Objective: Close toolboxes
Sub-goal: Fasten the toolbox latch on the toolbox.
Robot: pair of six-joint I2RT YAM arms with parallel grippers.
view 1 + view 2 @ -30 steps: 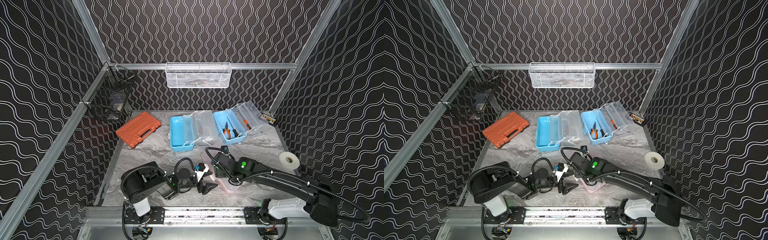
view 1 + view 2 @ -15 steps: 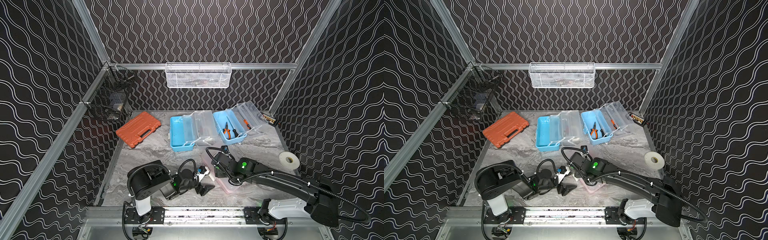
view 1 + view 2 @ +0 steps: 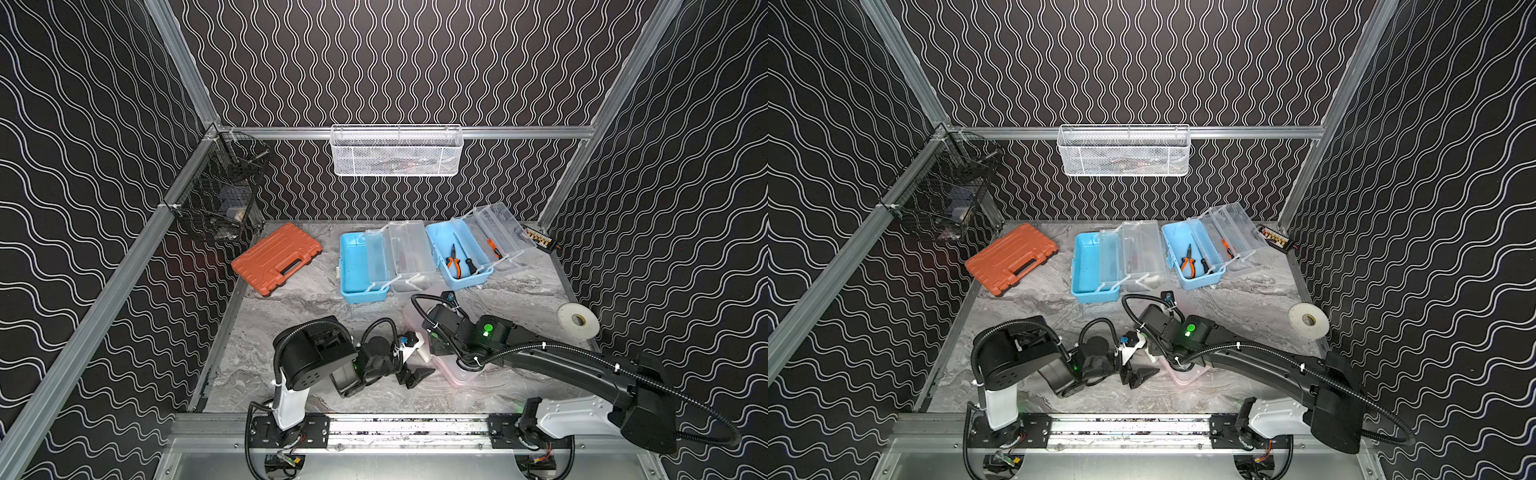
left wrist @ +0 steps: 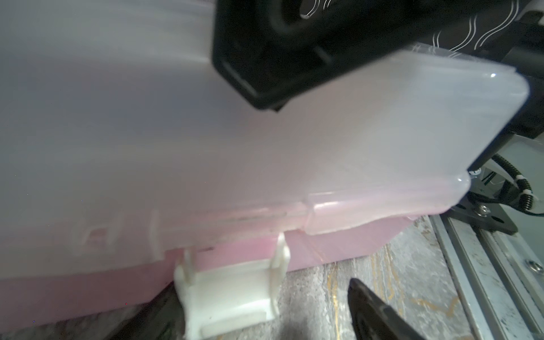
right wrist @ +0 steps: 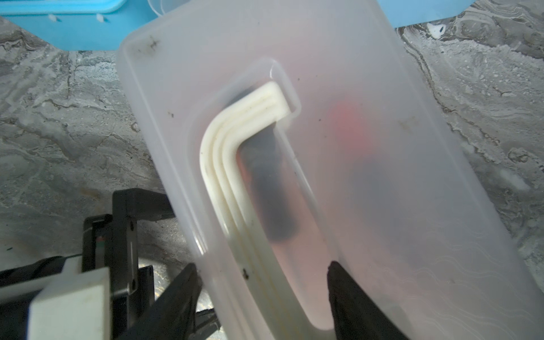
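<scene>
Pink-based toolbox (image 3: pixel 457 374) in front, clear lid (image 5: pixel 382 132) down, white latch (image 4: pixel 232 291) hanging, light-blue toolbox (image 3: pixel 361 295) and second light-blue toolbox (image 3: pixel 469 282) open behind

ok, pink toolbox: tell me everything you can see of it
The pink toolbox sits at the front of the marble table. Pink plastic base, frosted clear lid lowered onto it, white handle folded flat in the lid's recess, dark and red contents blurred inside. Its white latch hangs down, seemingly unfastened. The open right gripper straddles the handle; the open left gripper is beside the latch.

Top views are evenly lit and sharp; wrist views blur the pink toolbox (image 4: pixel 338 247) close up.
</scene>
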